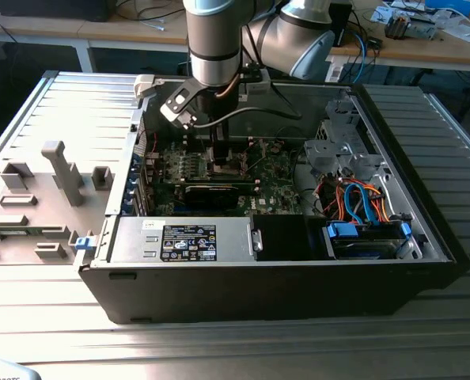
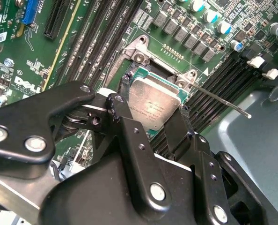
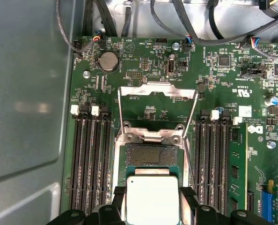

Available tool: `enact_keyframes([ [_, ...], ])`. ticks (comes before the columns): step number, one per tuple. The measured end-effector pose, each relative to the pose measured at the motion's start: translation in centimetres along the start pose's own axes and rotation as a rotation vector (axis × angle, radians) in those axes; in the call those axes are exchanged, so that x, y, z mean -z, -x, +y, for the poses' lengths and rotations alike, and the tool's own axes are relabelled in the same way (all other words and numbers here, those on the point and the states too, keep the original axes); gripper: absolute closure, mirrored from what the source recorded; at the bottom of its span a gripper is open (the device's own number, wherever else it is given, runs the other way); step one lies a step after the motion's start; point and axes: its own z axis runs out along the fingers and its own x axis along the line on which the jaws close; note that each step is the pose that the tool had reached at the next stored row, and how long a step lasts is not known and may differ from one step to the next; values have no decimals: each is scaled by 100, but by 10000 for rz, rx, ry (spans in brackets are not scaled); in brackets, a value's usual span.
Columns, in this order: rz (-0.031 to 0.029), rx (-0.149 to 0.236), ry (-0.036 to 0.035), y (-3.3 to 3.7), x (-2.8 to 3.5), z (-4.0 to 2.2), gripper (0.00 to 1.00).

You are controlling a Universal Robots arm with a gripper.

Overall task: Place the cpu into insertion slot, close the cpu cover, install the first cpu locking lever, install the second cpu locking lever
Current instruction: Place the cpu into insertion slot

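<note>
Gripper (image 3: 153, 206) is clenched on the cpu (image 3: 153, 194). You can see a black finger (image 3: 119, 202) pressed to one edge of the chip and its twin on the opposite edge, silver top facing up and lying flat. Now look at the insertion slot (image 3: 150, 154): it sits straight ahead of the chip, on the side away from the gripper body. Its dark pin field is uncovered between the chip's far edge and the hinge. So the gap you have to judge is along that one line, chip to hinge. The chip's sides run square with the slot's rim, with no twist showing. Whether the near edge is already touching the slot, I can't tell.

Beyond the slot the cpu cover (image 3: 157, 91) is flipped up and open, clear of the chip. In the second wrist view a locking lever (image 2: 218, 98), a thin rod, juts out free just beside the slot.

In the exterior view the arm drops near-vertical in the upper centre of the frame. Its gripper (image 1: 219, 158) is down inside the computer case (image 1: 425, 237), wrist pointing at the board.
</note>
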Motion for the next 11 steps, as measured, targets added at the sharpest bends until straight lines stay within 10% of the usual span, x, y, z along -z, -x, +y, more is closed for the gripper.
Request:
enact_keyframes([
  [11, 1, -1, 1, -12, -24, -20, 46],
])
